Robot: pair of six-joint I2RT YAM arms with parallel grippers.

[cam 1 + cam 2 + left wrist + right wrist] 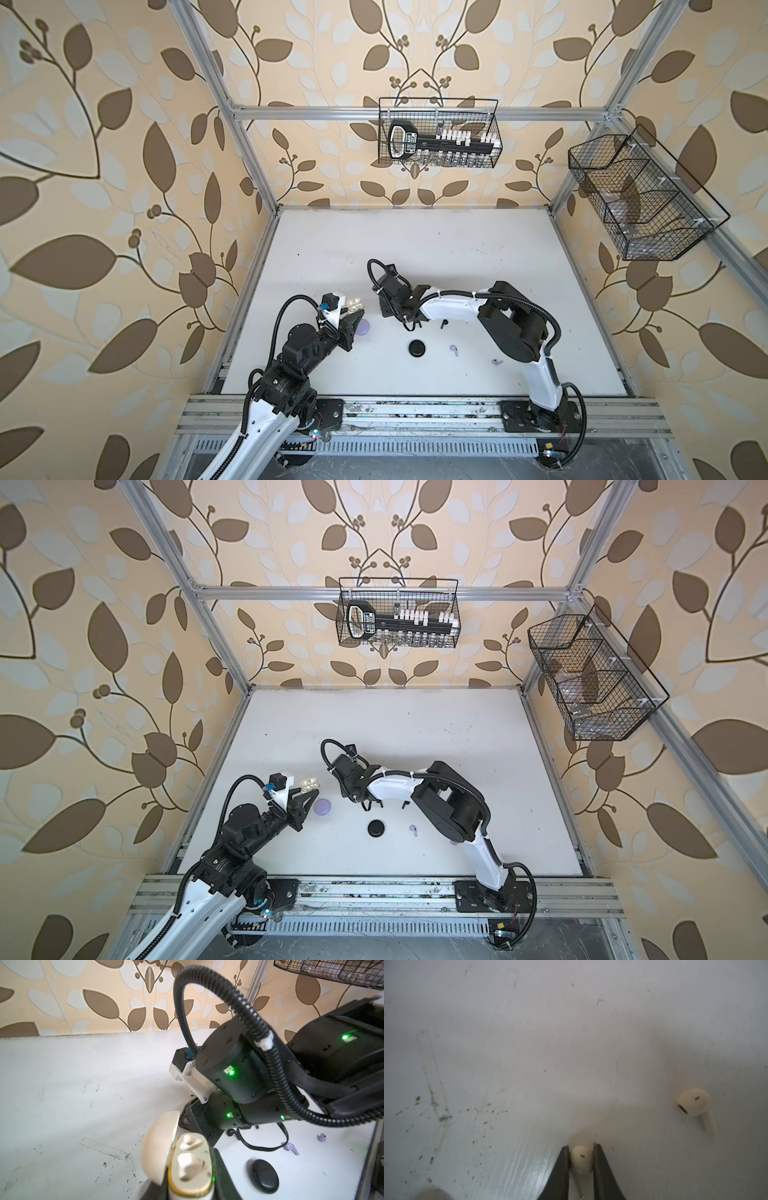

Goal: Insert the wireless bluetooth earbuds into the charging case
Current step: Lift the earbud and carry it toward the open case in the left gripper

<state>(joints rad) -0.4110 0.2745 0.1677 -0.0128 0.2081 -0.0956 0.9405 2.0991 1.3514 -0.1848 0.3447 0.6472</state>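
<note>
Gripped open cream oval charging case in left pincer, sockets up, presumably for loading. Pinched small cream stemmed earbud in right pincer, down on scuffed white bench.

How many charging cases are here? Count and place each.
3. The white case, lid open, is clamped in the left gripper; the lavender case lies on the table beside that gripper, partly hidden; the black case lies shut toward the middle.
</note>
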